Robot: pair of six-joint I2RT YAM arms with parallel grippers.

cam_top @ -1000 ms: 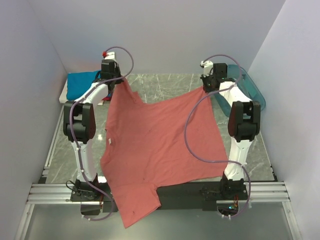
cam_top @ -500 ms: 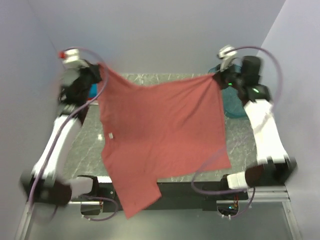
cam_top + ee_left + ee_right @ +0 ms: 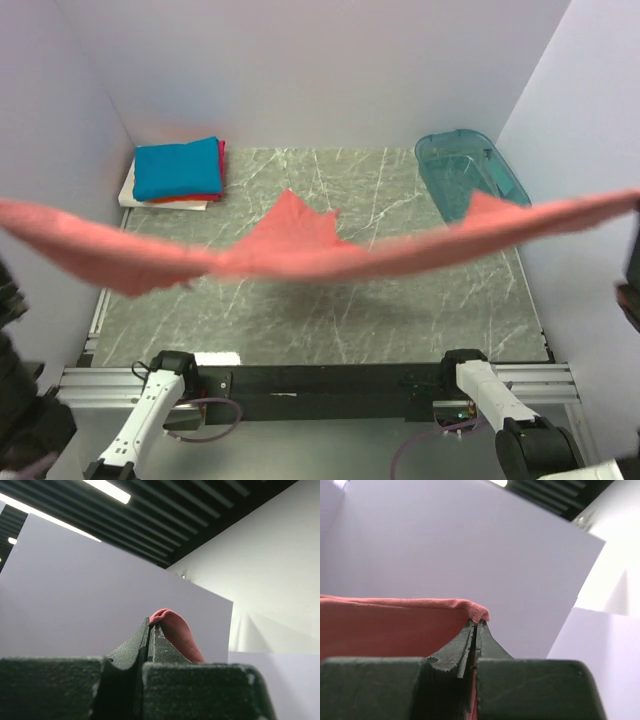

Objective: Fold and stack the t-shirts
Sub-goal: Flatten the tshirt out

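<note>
The salmon-pink t-shirt hangs in the air, stretched as a blurred band across the whole top view, with a flap drooping at its middle. In the left wrist view my left gripper is shut on a fold of that shirt, pointing up at the ceiling. My right gripper is shut on a hemmed edge of the shirt. Neither gripper shows in the top view. A folded stack at the back left has a bright blue t-shirt on top, a red one under it and a white one lowest.
A translucent teal bin stands at the back right of the marble table. Both arm bases lean outward at the near edge. Dark arm parts blur at the left and right borders. Walls close in on three sides.
Both arms have swung up and outward, lifting the salmon-pink shirt off the table's near edge and pulling it taut and high. The folded stack and bin are now uncovered.
</note>
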